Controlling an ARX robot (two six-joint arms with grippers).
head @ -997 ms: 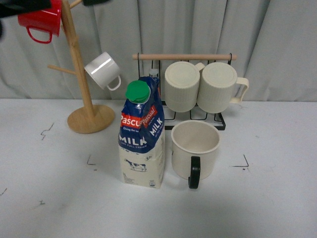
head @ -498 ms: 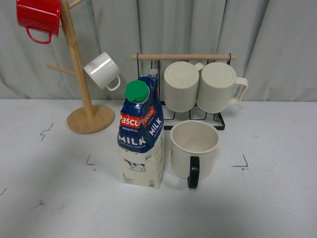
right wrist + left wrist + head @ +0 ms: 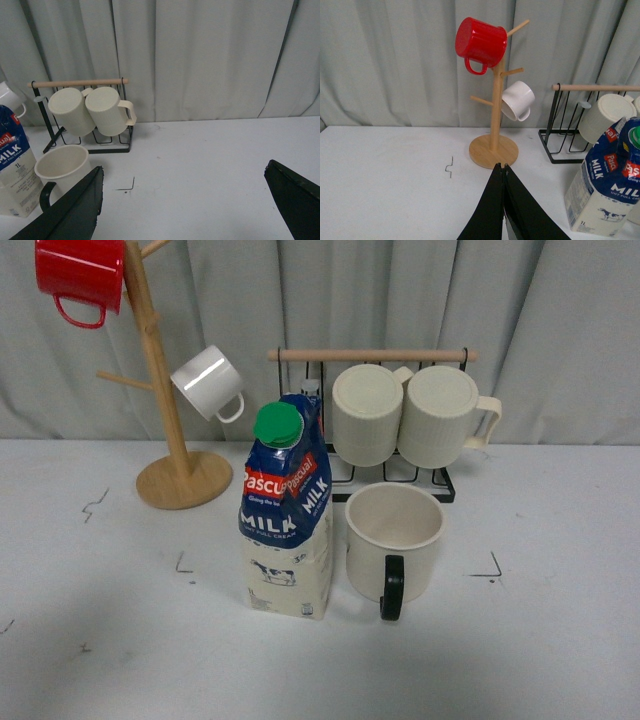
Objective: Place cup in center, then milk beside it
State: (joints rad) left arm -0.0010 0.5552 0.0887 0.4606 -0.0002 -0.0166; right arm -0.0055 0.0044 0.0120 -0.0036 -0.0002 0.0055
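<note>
The cup [image 3: 392, 546], a wide cream mug with a black handle facing the front, stands upright on the white tabletop inside the black corner marks [image 3: 488, 571]. The milk carton [image 3: 286, 510], blue top with green cap, stands upright close beside the cup, on its left in the front view. Both also show in the right wrist view, cup [image 3: 62, 167] and milk [image 3: 15, 165]. The milk shows in the left wrist view [image 3: 607, 182]. My left gripper [image 3: 501, 167] is shut and empty, apart from the milk. My right gripper [image 3: 184, 175] is open and empty, apart from the cup. Neither arm shows in the front view.
A wooden mug tree [image 3: 172, 455] at the back left carries a red mug [image 3: 80, 275] and a small white mug [image 3: 207, 382]. A black wire rack [image 3: 400, 475] behind the cup holds two ribbed cream mugs [image 3: 400, 412]. A grey curtain hangs behind the table.
One second ago a dark arm showed at the top left corner of the front view; it has left the view. The cup and milk have not moved.
</note>
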